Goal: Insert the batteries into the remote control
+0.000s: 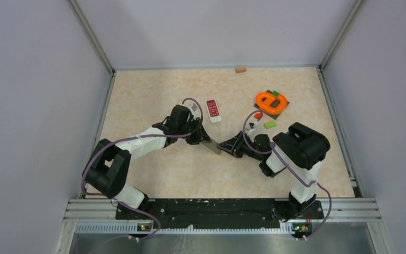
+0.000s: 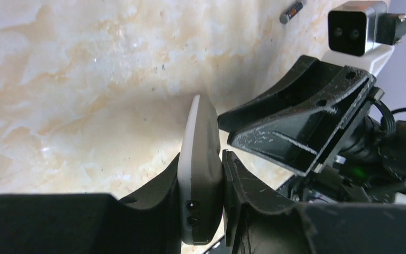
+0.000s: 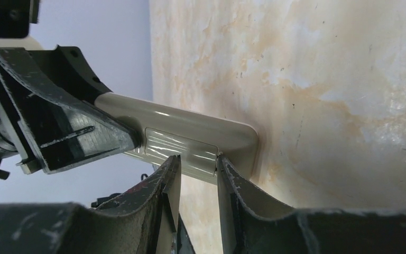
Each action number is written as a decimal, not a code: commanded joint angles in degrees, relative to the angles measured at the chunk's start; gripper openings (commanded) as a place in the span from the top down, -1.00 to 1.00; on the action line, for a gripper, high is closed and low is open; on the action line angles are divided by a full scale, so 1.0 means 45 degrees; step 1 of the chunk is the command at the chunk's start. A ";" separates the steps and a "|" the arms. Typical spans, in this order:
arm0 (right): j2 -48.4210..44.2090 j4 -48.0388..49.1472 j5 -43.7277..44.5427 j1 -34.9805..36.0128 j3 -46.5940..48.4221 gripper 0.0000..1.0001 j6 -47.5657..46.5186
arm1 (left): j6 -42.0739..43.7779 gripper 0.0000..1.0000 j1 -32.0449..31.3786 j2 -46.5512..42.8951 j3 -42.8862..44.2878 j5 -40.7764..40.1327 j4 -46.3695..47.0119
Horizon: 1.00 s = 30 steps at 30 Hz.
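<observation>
My left gripper (image 1: pixel 205 141) is shut on the remote control (image 1: pixel 211 146), a slim beige-grey body held on edge just above the table. In the left wrist view the remote control (image 2: pixel 200 143) is clamped between both fingers. My right gripper (image 1: pixel 226 145) meets it from the right. In the right wrist view its fingertips (image 3: pixel 173 165) rest against the smooth battery cover (image 3: pixel 182 150) on the back of the remote control (image 3: pixel 201 129), with the jaws a little apart and nothing between them. One battery (image 2: pixel 292 11), a slim dark cylinder, lies on the table beyond.
A white and red remote (image 1: pixel 213 110) lies behind the grippers. An orange ring-shaped piece (image 1: pixel 270 101) with a green block sits at the back right, and a flat green block (image 1: pixel 270 125) lies near it. A small wooden block (image 1: pixel 240 69) is by the back wall.
</observation>
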 commanded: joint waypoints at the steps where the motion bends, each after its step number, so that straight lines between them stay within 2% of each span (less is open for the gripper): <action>1: -0.1502 0.2039 -0.1590 0.0908 0.1348 0.38 -0.0107 | 0.1094 1.00 -0.1117 0.1349 -0.0608 -0.3304 -0.2966; 13: -0.2758 0.1800 -0.0889 0.0121 0.0298 0.38 -0.0091 | 0.1060 1.00 -0.1147 0.1272 -0.0668 -0.4053 -0.3197; 17: -0.3011 0.0443 -0.0574 0.0007 0.0256 0.38 -0.0336 | 0.1042 1.00 -0.1147 0.1150 -0.0490 -0.4256 -0.3388; 20: -0.3429 -0.1680 0.0026 -0.0044 0.0205 0.38 -0.0914 | 0.0969 1.00 -0.1115 0.0918 -0.0335 -0.4399 -0.3497; 24: -0.4906 -0.6022 0.1692 -0.0140 0.0329 0.38 -0.2401 | 0.1043 1.00 -0.1119 0.0629 -0.0017 -0.4814 -0.3811; 30: -0.7218 -1.2108 0.4180 -0.0210 0.1693 0.31 -0.4632 | 0.1737 1.00 -0.1124 0.0571 0.0599 -0.4796 -0.4470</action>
